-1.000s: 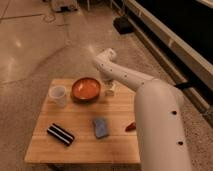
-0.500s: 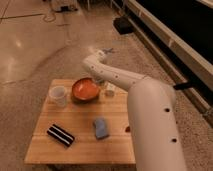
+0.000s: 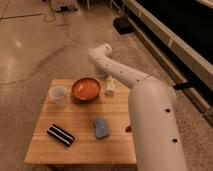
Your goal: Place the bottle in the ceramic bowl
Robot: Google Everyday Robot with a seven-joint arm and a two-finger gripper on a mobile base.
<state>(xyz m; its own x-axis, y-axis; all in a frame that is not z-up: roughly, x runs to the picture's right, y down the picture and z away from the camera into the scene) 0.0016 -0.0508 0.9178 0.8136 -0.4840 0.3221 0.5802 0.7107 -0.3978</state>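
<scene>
The small white bottle (image 3: 110, 86) stands upright on the wooden table (image 3: 80, 150), just right of the ceramic bowl (image 3: 86, 89). The bowl is orange-red inside with a dark rim, and nothing lies in it. My white arm reaches in from the lower right and bends over the table's far edge. My gripper (image 3: 103, 75) hangs down from the bend, just behind the bottle and to the bowl's far right. It holds nothing that I can see.
A translucent white cup (image 3: 58, 95) stands left of the bowl. A black striped block (image 3: 60, 135) lies at the front left and a blue-grey object (image 3: 100, 127) at the front middle. A small red thing (image 3: 128, 128) shows beside my arm. Bare floor surrounds the table.
The end of my arm swung left toward the bowl, then back right and up. The bottle stayed on the table beside the bowl.
</scene>
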